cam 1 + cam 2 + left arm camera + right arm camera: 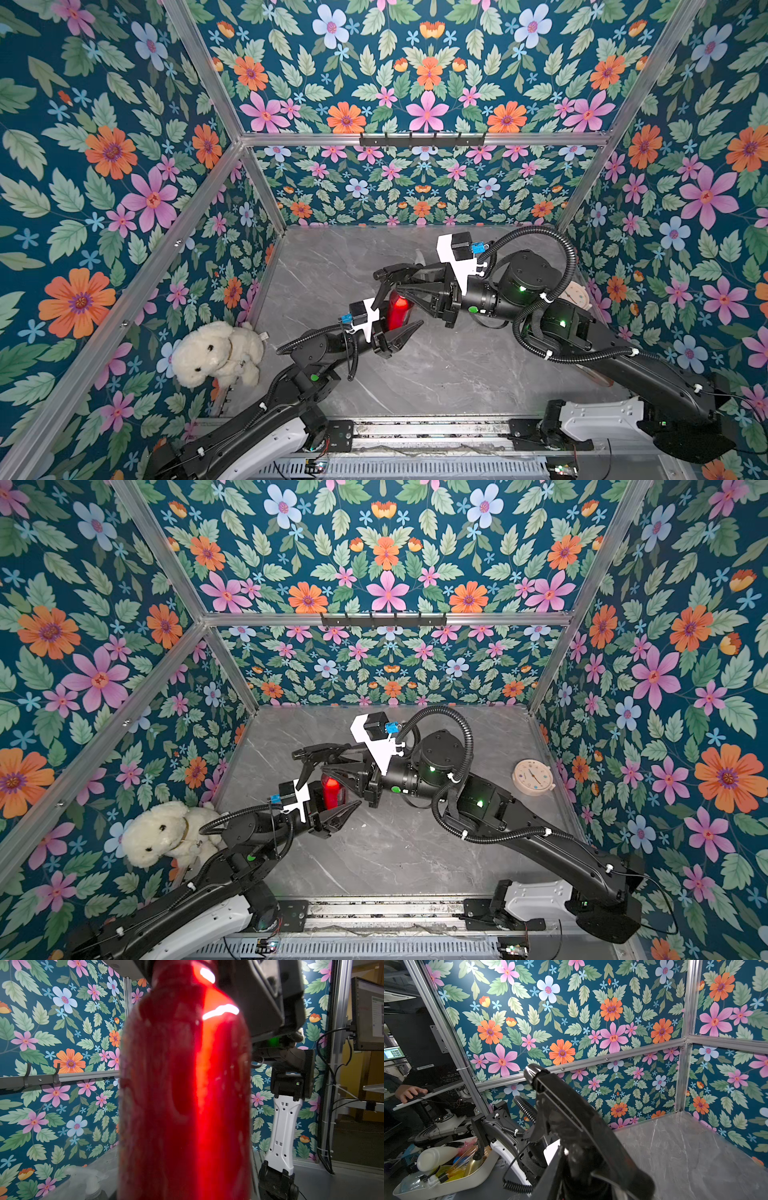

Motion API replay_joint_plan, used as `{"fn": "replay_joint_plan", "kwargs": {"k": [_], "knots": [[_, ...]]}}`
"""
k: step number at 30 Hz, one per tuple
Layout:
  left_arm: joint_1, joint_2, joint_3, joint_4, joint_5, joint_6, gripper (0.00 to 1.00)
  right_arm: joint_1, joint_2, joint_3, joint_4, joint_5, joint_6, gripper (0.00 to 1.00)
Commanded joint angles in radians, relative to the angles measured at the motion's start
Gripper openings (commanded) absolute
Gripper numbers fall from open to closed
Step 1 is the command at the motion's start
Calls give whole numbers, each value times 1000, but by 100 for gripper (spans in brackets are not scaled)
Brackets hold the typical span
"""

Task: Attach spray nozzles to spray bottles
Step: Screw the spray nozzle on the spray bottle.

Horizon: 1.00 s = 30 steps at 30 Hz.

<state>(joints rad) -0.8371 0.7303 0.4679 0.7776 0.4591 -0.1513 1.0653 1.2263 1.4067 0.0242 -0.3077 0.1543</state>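
One pair of three is in hand, none confirmed finished. The red bottle (182, 1095) looks held up off the table (436, 374), just off centre toward 9 o'clock. The black nozzle (571, 1118) sits at its neck end, on the bottle's 12 o'clock side in both top views, spout aimed at 9 o'clock. Can't tell whether the collar is seated or threaded, since the fingers hide the joint. My read: mid-attach on the red one.

The grey bottles and whitish nozzles are mostly blocked by the arms. The left wrist view shows a hazy translucent shape (89, 1178) low on the table, too blurred to say if a head is on it. Treat those two pairs as open items.

Left gripper (401, 320) reaches in from 7 o'clock and is clamped tight round the red bottle's body. Right gripper (332, 766) reaches in from 3 o'clock, jaws narrowed onto the black nozzle and gripping it. Neither gripper touches the table.
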Motion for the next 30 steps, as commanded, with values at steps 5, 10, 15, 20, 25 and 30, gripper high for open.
{"fn": "replay_joint_plan", "kwargs": {"k": [5, 10, 15, 20, 25, 30], "knots": [[3, -31, 12, 39, -133, 17, 0, 86, 12, -12, -43, 183, 2, 18], [3, -34, 29, 3, -140, 41, 0, 123, 55, 35, -128, 278, -19, 17], [3, -56, 29, -27, -161, 56, 0, 128, 62, 76, -204, 299, -20, 17], [3, -66, 40, -63, -180, 78, 0, 153, 81, 94, -242, 393, -40, 18], [3, -71, 34, -57, -184, 77, 0, 153, 81, 99, -259, 403, -41, 18], [3, -78, 35, -64, -202, 85, 0, 166, 99, 127, -293, 470, -36, 17]]}}
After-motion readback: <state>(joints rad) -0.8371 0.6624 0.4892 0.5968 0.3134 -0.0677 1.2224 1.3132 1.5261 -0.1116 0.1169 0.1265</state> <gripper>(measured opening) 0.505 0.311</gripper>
